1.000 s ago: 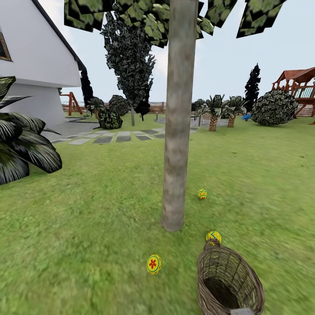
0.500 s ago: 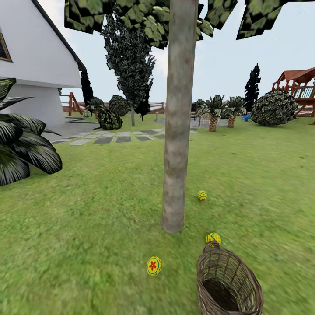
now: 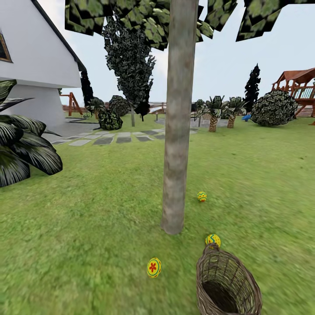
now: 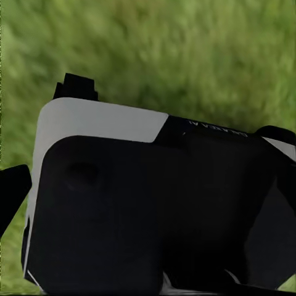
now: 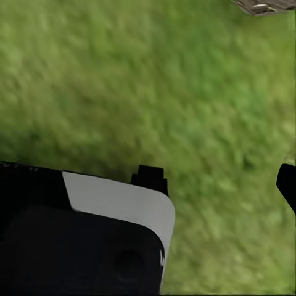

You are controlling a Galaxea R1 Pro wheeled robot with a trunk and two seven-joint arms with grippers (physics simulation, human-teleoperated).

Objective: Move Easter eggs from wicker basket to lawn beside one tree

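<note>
The tree (image 3: 177, 131) rises from the lawn (image 3: 87, 218) in the middle of the head view. Three Easter eggs lie on the grass around its foot. One egg (image 3: 201, 196) is just right of the trunk, one (image 3: 213, 240) touches the far rim of the wicker basket (image 3: 227, 284), and one (image 3: 154, 267) lies left of the basket. The basket is tipped and its inside looks empty. My left gripper (image 4: 148, 160) and right gripper (image 5: 148, 185) hang over grass, fingers spread to the picture edges with nothing between them.
A dark broad-leaved plant (image 3: 22, 148) stands at the left. Grey paving slabs (image 3: 109, 138) lead to a white house (image 3: 35, 65). Short palms (image 3: 214, 113), a round bush (image 3: 274, 108) and a wooden play structure (image 3: 299, 87) stand far behind. The basket's rim (image 5: 262, 5) shows in the right wrist view.
A grey part at the lower edge beside the basket has left the head view. The whole picture has shifted slightly. The eggs and basket lie where they were.
</note>
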